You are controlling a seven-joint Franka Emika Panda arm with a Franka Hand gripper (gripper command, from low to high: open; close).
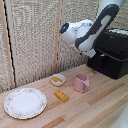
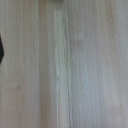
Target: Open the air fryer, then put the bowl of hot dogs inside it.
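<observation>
We locate the air fryer (image 1: 111,54) at the far right of the table (image 1: 95,107), in the exterior view. Its handle (image 1: 103,58) is a short vertical bar on the drawer front, facing the exterior view's left. The arm's wrist hangs just left of that front, so we judge the handle to lie right of the hand and slightly lower. The hand itself is mostly hidden in both views; it is open and empty. The wrist view shows only bare table wood and a dark fingertip at the left edge. The bowl (image 1: 57,79) with hot dogs (image 1: 57,78) sits left of 1 pink mug (image 1: 81,83), well apart from the fryer.
</observation>
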